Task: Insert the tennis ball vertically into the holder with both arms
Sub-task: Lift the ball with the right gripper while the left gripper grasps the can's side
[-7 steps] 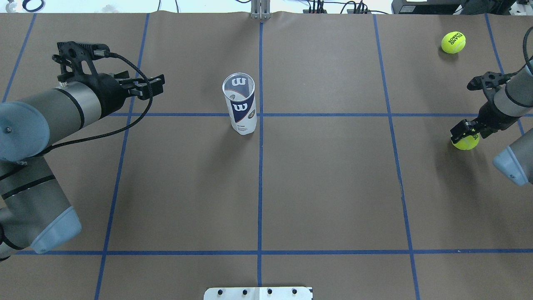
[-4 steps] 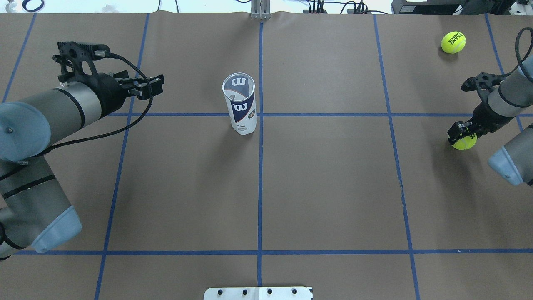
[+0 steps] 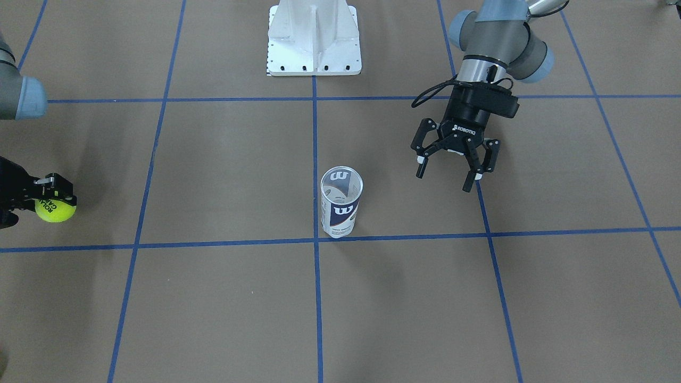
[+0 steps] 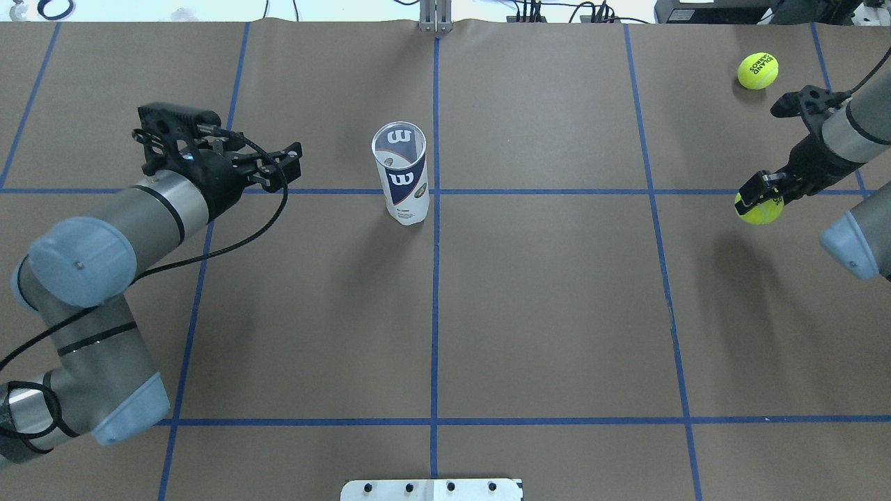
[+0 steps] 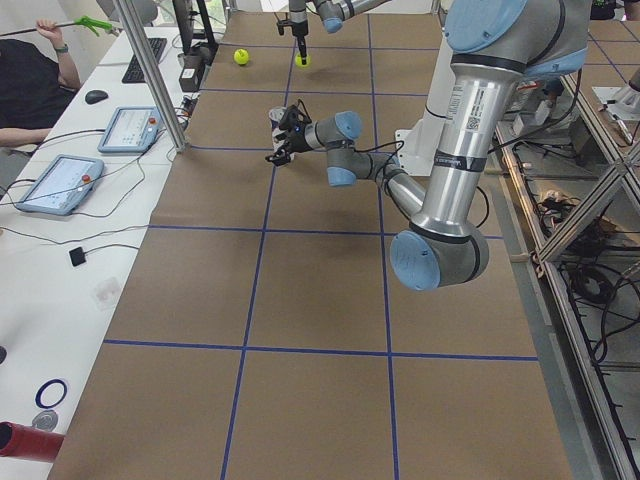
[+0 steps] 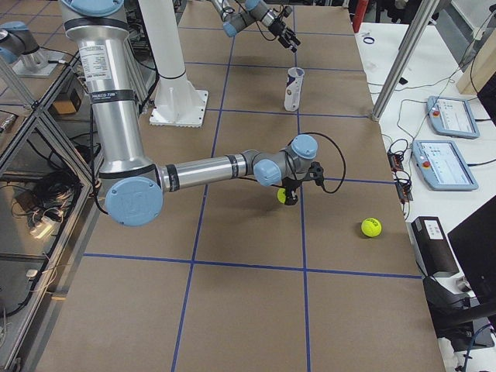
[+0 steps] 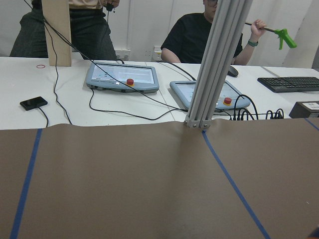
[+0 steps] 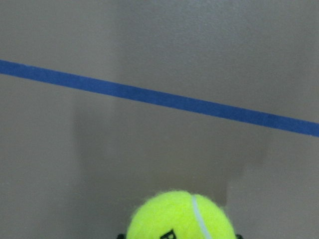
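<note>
One ball gripped
Your right gripper [image 4: 759,200] clamps the tennis ball [image 4: 760,211], well apart from the upright holder [image 4: 401,174]; your left gripper [image 3: 446,178] hangs near the holder, fingers spread.

This is looking like a robotics research lab: the left arm [image 4: 132,219] and the right arm [image 6: 201,170] are reaching over a table [image 4: 557,313] that is wearing brown paper gridded with blue tape [image 4: 434,313], a white pedestal [image 3: 314,37] standing at its edge. Touchscreen pendants [image 7: 122,77] with red stop buttons, a keyboard [image 7: 289,83] and loose cables are lying on a white bench [image 7: 15,79] alongside. A person in black [image 7: 189,42] is sitting there behind an aluminium post [image 7: 219,59].
</note>
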Motion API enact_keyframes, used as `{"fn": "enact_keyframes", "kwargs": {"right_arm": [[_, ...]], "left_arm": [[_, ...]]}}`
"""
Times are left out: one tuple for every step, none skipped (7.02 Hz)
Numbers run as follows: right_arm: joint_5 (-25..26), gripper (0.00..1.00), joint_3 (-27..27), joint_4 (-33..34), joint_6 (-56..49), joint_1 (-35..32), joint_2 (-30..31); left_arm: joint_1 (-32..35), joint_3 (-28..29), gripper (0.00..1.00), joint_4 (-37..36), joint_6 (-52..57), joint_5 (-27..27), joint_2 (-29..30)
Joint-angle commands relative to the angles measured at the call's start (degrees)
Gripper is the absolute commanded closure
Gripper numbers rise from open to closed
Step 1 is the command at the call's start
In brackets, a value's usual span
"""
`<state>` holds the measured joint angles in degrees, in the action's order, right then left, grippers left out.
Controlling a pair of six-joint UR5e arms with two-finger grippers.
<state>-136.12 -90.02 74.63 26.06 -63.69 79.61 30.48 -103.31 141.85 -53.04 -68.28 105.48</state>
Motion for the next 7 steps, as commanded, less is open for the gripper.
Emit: {"fn": "enact_keyframes", "kwargs": {"right_arm": [[-5.4, 1.00, -0.9, 3.3, 0.3, -4.1, -3.7], [-6.0, 1.00, -2.8, 7.6, 0.4, -4.4, -5.9], [-6.0, 1.00, -4.8, 12.6, 0.8, -4.4, -8.9], [-6.0, 1.00, -6.6, 16.5, 2.1, -4.3, -11.4], [-6.0, 1.00, -6.9, 16.9, 5.5, -3.9, -13.2], [-6.0, 1.00, -7.1, 17.0, 8.0, -3.4, -14.7], [-6.0, 1.00, -7.8, 17.0, 9.5, -2.6, -15.4]], "left_arm": [[-9.5, 0.7, 0.08, 1.3, 6.5, 5.1, 0.1], [-13.5, 0.8, 0.05, 1.3, 7.7, 8.4, 0.5], [-15.4, 3.9, 0.02, 1.2, 7.7, 8.9, 3.3], [-15.7, 8.9, 0.01, 1.3, 7.7, 9.3, 7.9], [-15.7, 12.4, 0.01, 1.3, 7.7, 9.3, 10.2], [-15.7, 13.8, 0.01, 1.3, 7.7, 9.3, 11.5], [-15.2, 14.5, 0.01, 1.3, 7.8, 9.7, 11.8]]}}
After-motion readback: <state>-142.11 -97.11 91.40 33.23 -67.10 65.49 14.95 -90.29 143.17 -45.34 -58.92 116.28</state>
